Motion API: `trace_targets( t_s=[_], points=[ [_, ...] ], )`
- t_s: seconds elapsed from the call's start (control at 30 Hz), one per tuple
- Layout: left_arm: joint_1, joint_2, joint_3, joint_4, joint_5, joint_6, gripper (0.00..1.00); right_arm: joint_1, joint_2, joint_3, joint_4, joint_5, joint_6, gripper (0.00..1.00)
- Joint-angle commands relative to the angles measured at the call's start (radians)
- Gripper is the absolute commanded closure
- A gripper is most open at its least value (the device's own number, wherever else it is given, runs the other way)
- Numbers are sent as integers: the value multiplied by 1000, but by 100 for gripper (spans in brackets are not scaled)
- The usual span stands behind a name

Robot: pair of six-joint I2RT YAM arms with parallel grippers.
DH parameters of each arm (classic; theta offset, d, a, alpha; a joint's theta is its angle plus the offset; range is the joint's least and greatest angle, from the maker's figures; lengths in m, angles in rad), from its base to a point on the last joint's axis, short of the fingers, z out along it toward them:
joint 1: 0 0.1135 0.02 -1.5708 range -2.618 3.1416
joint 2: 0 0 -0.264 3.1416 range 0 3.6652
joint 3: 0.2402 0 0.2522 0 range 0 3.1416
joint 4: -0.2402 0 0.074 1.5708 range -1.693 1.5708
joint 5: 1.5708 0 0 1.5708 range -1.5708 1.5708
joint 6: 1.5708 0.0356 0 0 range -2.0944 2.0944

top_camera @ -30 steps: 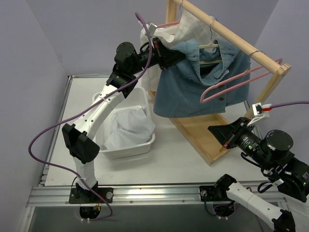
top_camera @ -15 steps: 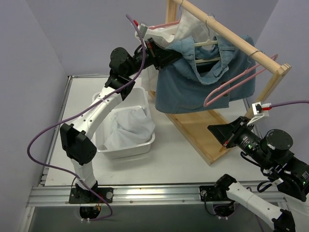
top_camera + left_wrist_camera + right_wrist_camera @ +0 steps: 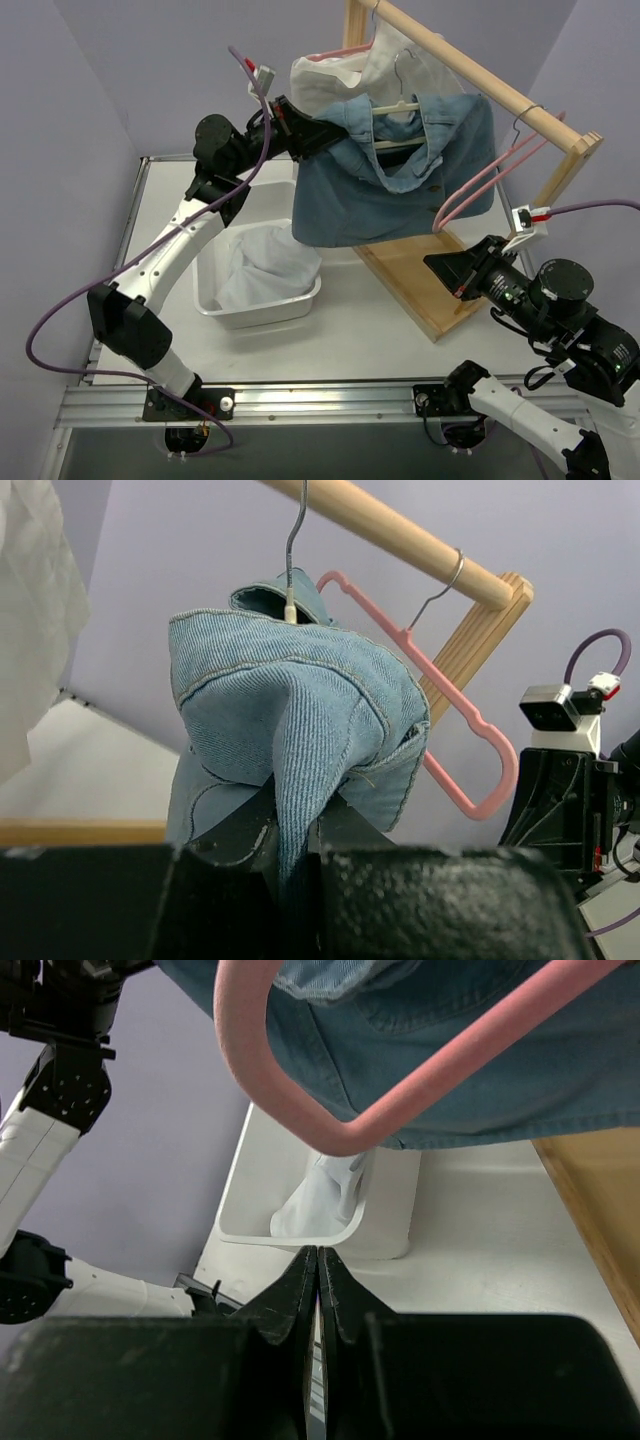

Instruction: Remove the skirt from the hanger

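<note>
Denim: the skirt [image 3: 390,190] is blue and is on a pale hanger [image 3: 393,104]. The hanger's wire hook is off the wooden rail [image 3: 500,88] of the rack. One edge of the waist is drawn out sideways, away from the rail.
Left gripper [image 3: 303,138]: clamped on that drawn-out edge. From the wrist, a bunched fold of denim is pinched between the two black fingers [image 3: 235,840]. The jaws stand nearly together, with only the thickness of the cloth between them.
Right gripper [image 3: 445,268]: the fingers [image 3: 290,1300] are pressed together tip to tip and hold nothing. It hangs above the table [image 3: 380,330], just beside the rack's wooden base [image 3: 410,275]. It sits below the skirt's hem and touches neither.
Pink hanger [image 3: 480,180]: hooked on the same rail next to the skirt's hanger. Its lower loop lies in front of the hem on the side nearer the right arm.
White garment [image 3: 400,55]: on the rail behind the skirt.
White bin [image 3: 262,305]: on the table under the left arm, with crumpled white cloth [image 3: 270,265] in it.
Writing: a small white block [image 3: 527,216] with a red end sits on the right wrist. Any print on it is too small to read.
</note>
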Motion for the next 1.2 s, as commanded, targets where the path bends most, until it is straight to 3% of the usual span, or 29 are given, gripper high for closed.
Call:
trace_targets(
  t_s=[0.0, 0.13, 0.3, 0.5, 0.67, 0.93, 1.17],
  points=[
    [4, -92, -47, -41, -75, 20, 98, -8, 50, -10, 69, 1, -20, 100],
    [1, -140, -206, -48, -56, -9, 98, -6, 98, -30, 124, -29, -22, 96],
    [-19, -215, -302, -156, -37, 81, 98, -6, 136, -63, 185, -79, -18, 96],
    [-60, -329, -326, -366, -75, 238, 98, -6, 145, -96, 253, -70, -3, 93],
    [-132, -393, -338, -494, -146, 327, 98, -5, 168, -96, 294, -69, -11, 81],
    [-194, -430, -357, -546, -180, 370, 98, -3, 216, -85, 308, 28, 17, 71],
    [-215, -444, -371, -549, -183, 382, 98, -3, 199, -96, 319, 111, 26, 71]
  ],
)
